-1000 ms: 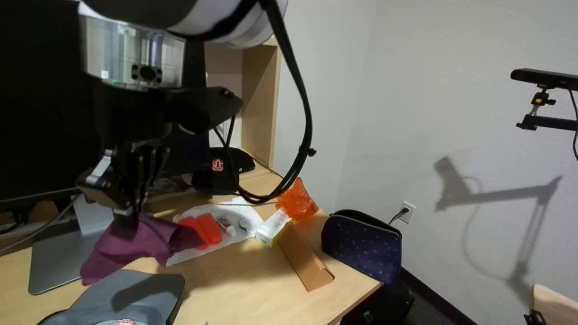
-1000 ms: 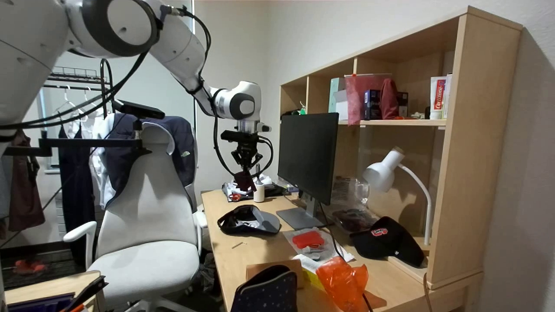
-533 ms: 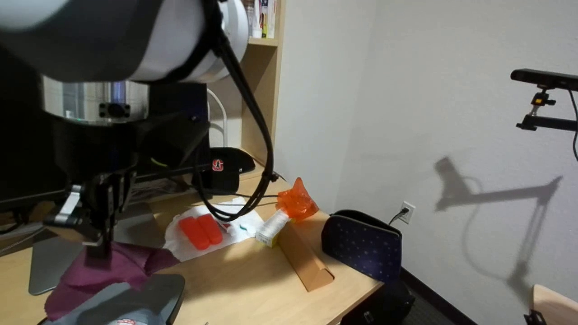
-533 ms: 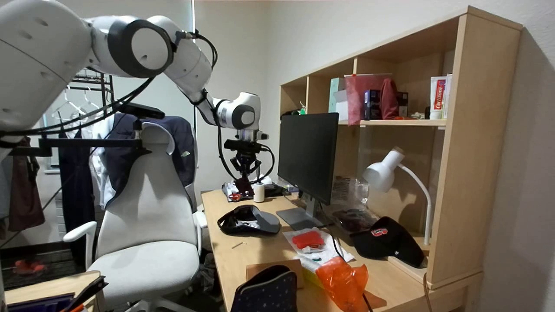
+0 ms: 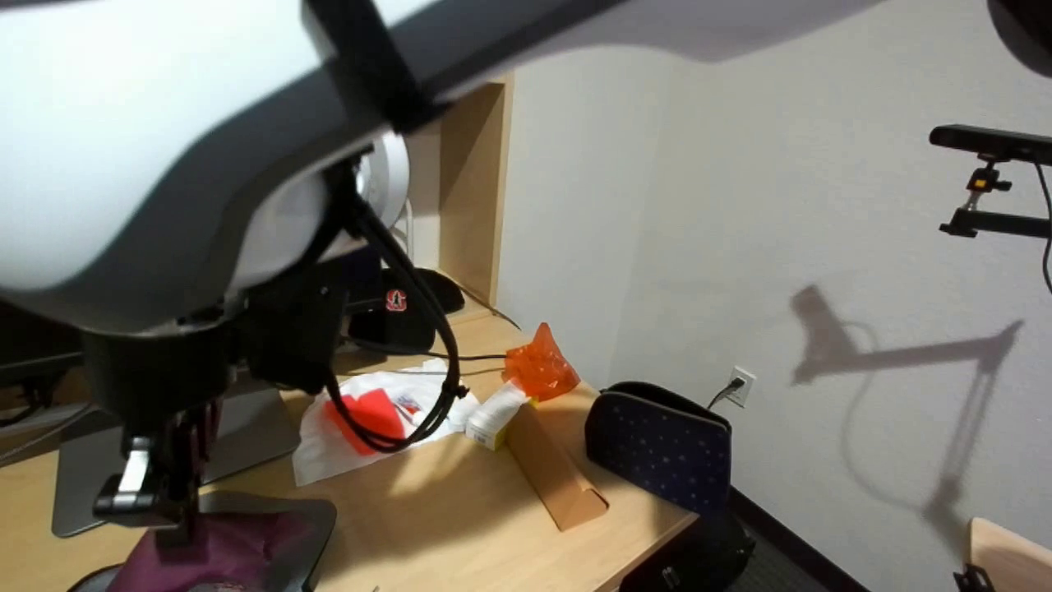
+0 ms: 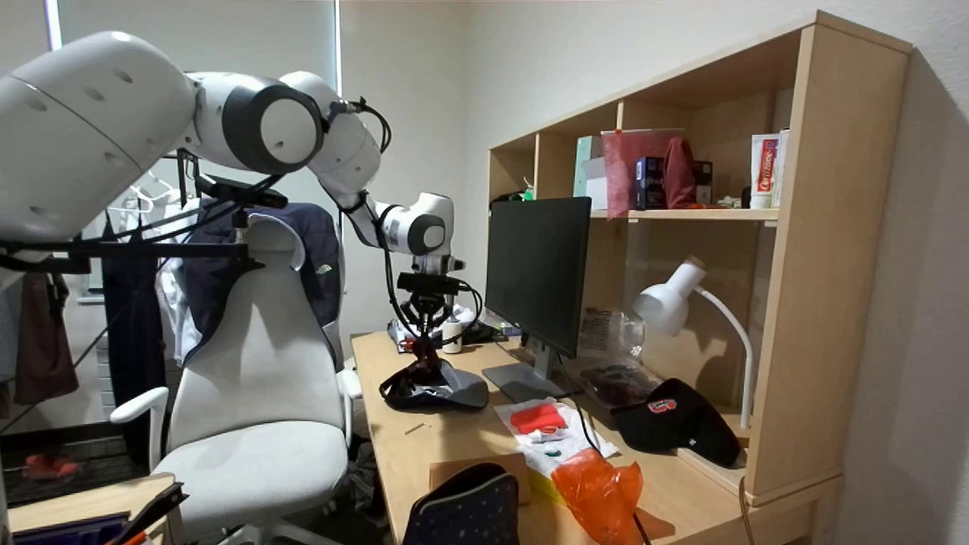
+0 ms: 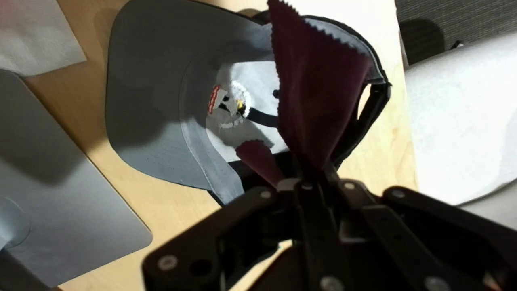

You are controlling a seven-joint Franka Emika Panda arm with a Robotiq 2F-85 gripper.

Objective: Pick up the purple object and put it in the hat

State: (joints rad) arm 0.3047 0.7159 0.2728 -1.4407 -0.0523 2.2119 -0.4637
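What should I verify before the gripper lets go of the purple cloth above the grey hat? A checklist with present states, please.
1. The gripper is shut on the purple cloth: ok.
2. The grey hat lies open side up: ok, its inside shows in the wrist view.
3. Most of the cloth is over the opening: ok.
4. All of the cloth is within the rim: not ok, one corner crosses it in the wrist view.
5. The cloth touches the hat's inside: cannot tell.
6. The hat is apart from the monitor's foot: ok.
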